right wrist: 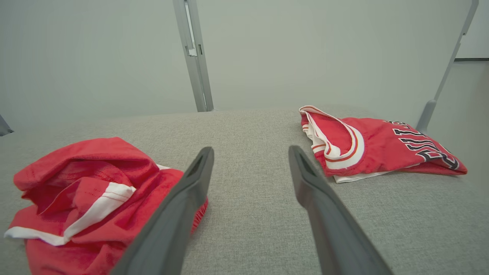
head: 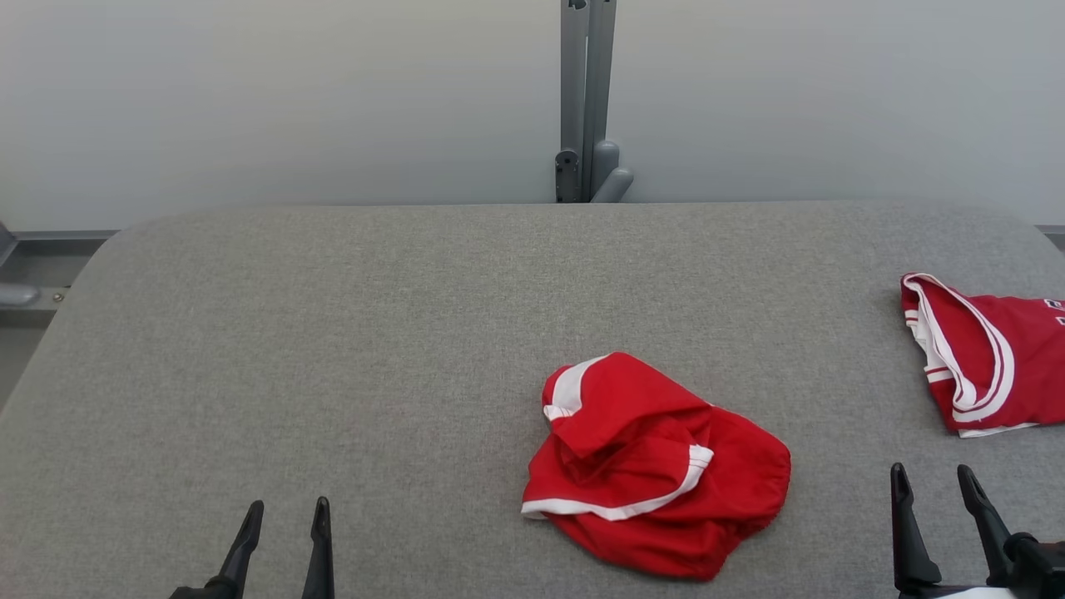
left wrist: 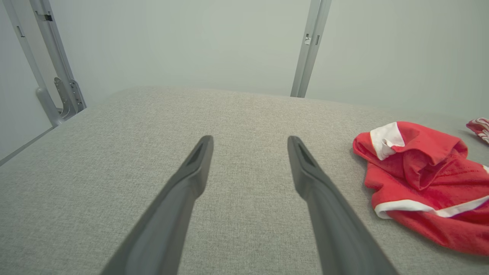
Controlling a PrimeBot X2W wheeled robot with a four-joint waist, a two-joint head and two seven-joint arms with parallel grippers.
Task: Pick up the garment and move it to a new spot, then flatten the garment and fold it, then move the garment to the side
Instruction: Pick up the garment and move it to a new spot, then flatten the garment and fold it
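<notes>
A crumpled red garment (head: 653,470) with white trim lies in a heap on the grey table, right of centre near the front. It appears at the right of the left wrist view (left wrist: 424,183) and at the lower left of the right wrist view (right wrist: 88,198). My left gripper (head: 285,509) stands open at the lower left, well left of the heap, nothing between its fingers (left wrist: 250,143). My right gripper (head: 932,476) is open at the lower right, just right of the heap, also empty (right wrist: 250,152).
A second red garment (head: 986,358), folded, with white trim and dark lettering (right wrist: 382,147), lies at the table's right edge. A grey metal post (head: 586,100) rises behind the table's far edge. The grey padded table (head: 333,333) has bare cloth on its left half.
</notes>
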